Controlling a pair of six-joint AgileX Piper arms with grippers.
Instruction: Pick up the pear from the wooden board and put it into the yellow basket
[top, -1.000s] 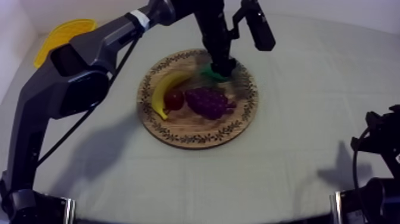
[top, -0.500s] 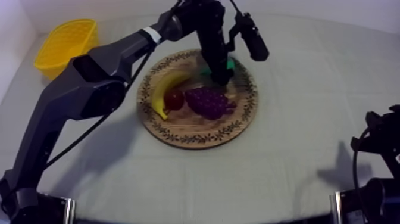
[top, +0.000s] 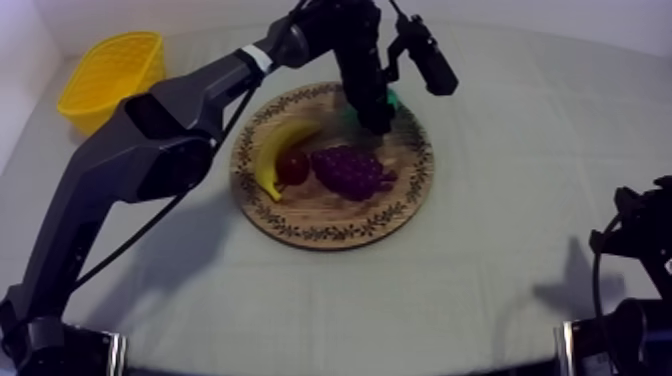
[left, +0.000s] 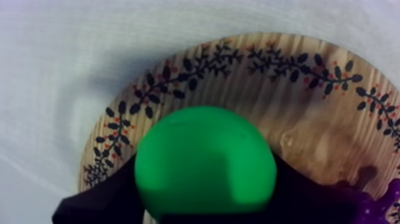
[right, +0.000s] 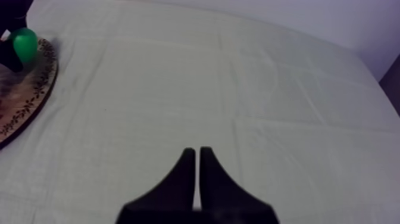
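The green pear (left: 205, 164) sits between the black fingers (left: 98, 199) of my left gripper (top: 375, 118), which is shut on it. It rests just inside the far rim of the round wooden board (top: 325, 225), and the patterned rim (left: 238, 59) shows beside it. From above, a sliver of the pear (top: 392, 99) peeks out beside the fingers. The yellow basket (top: 110, 68) stands at the far left of the table. My right gripper (right: 197, 173) is shut into a narrow wedge over bare cloth, far from the board (right: 30, 98) and the pear (right: 24, 42).
On the board lie a banana (top: 278, 152), a small red fruit (top: 293, 166) and a purple bunch of grapes (top: 350, 170). The left arm stretches from the lower left across to the board. My right arm rests at the lower right edge.
The left arm came down at the board's far rim. The pear is still on the board, held in the left gripper. The right arm is unmoved.
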